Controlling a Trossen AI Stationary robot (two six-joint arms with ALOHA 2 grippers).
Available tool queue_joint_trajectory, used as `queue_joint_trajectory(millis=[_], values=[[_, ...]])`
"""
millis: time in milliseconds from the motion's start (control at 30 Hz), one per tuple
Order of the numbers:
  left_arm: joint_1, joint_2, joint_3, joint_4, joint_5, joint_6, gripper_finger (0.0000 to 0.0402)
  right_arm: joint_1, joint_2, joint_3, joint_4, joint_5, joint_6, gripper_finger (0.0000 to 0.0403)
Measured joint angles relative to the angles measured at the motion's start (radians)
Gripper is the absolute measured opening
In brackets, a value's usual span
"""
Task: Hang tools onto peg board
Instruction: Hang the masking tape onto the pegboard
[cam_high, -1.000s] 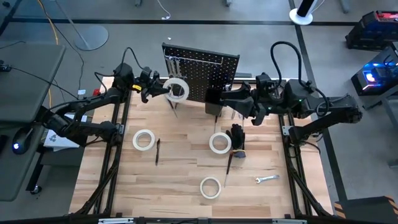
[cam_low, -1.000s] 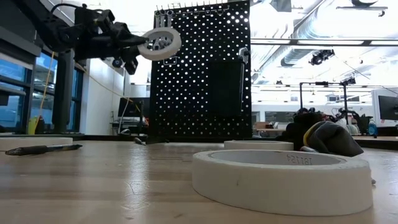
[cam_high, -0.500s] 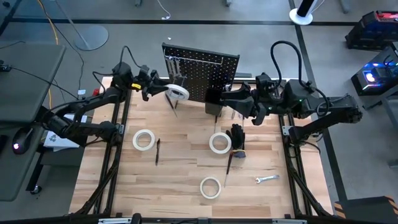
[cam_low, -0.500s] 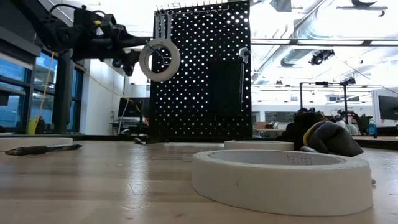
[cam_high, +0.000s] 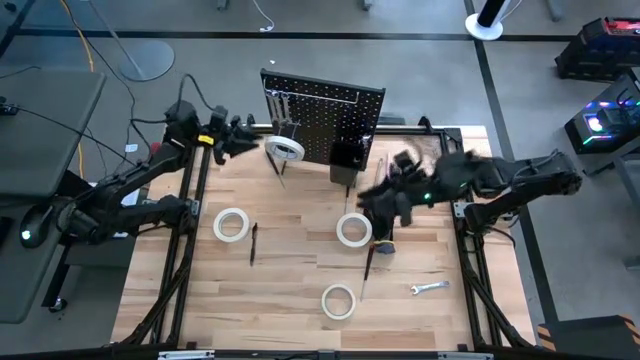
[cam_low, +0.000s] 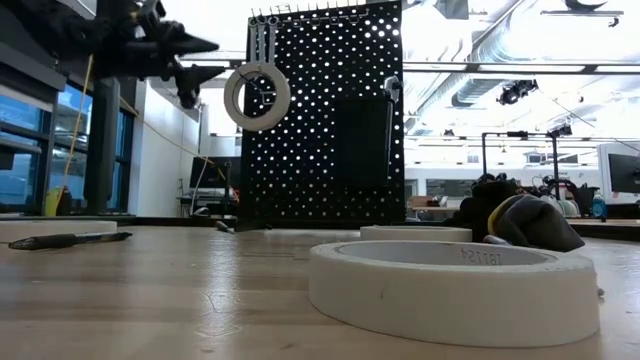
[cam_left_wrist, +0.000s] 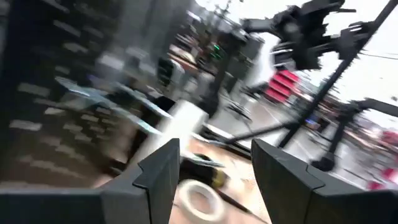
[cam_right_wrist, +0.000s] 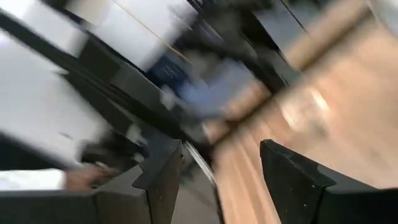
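Wooden table (cam_high: 300, 285) — peg board (cam_high: 322, 122) holds tape roll (cam_high: 285, 150); left claw (cam_high: 247, 140) open beside it — right claw (cam_high: 368, 197) open, empty

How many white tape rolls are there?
4: one roll hangs on the peg board; three lie on the table, at left, middle and front. More might be hidden.

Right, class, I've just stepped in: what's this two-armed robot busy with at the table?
It is hanging tools on the peg board. One white tape roll hangs on the board, and the left gripper sits just beside it with fingers open, holding nothing. The right gripper is over the black glove bundle near the table's middle. Three more tape rolls, screwdrivers and a wrench lie on the table.
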Motion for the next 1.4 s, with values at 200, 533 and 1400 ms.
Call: queue_joint_trajectory(millis=[200,533,1400], values=[[-0.299,-0.060,0.000,-0.029,-0.136,-0.078,0.0190,0.029,0.062,0.000,-0.435,0.005,0.250,0.0209],[-0.779,-0.074,0.000,-0.042,-0.454,-0.180,0.0191,0.041,0.223,-0.126,-0.540,-0.124,0.340,0.0209],[-1.159,0.095,0.000,-0.170,-0.901,-0.206,0.0191,-0.048,0.693,-0.222,-0.219,-0.040,-0.544,0.0154]])
